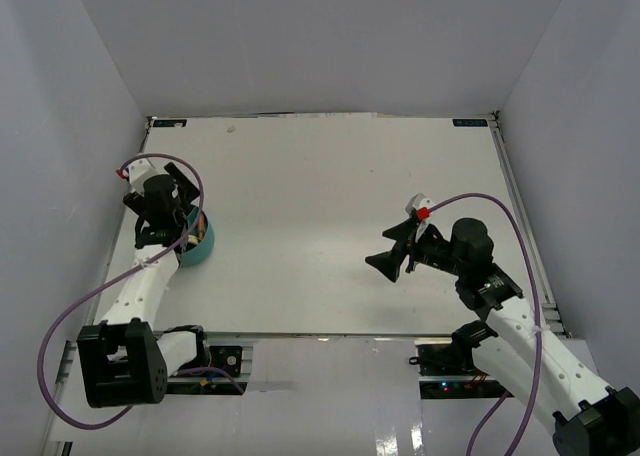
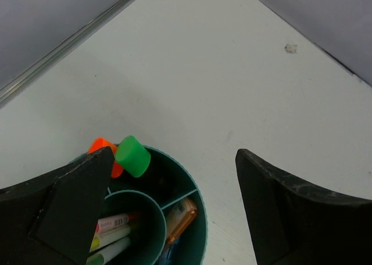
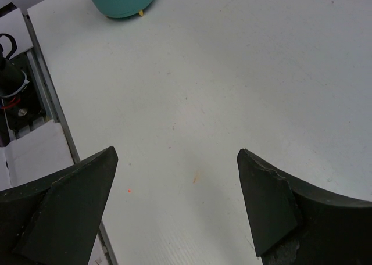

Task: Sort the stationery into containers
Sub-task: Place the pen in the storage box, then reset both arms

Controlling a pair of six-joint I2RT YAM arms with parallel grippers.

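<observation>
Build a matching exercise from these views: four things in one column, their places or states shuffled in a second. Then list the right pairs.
1. green-capped marker
2. left hand
3. right hand
4. teal tub

a. open, holding nothing, over the right half of the table
b. near the table's left edge
c. cap up in the tub's outer section
d. open, just above the tub

Pairs: 1-c, 2-d, 3-a, 4-b

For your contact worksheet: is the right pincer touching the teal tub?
Apart. Top view shows bare table between the right pincer and the teal tub.
</observation>
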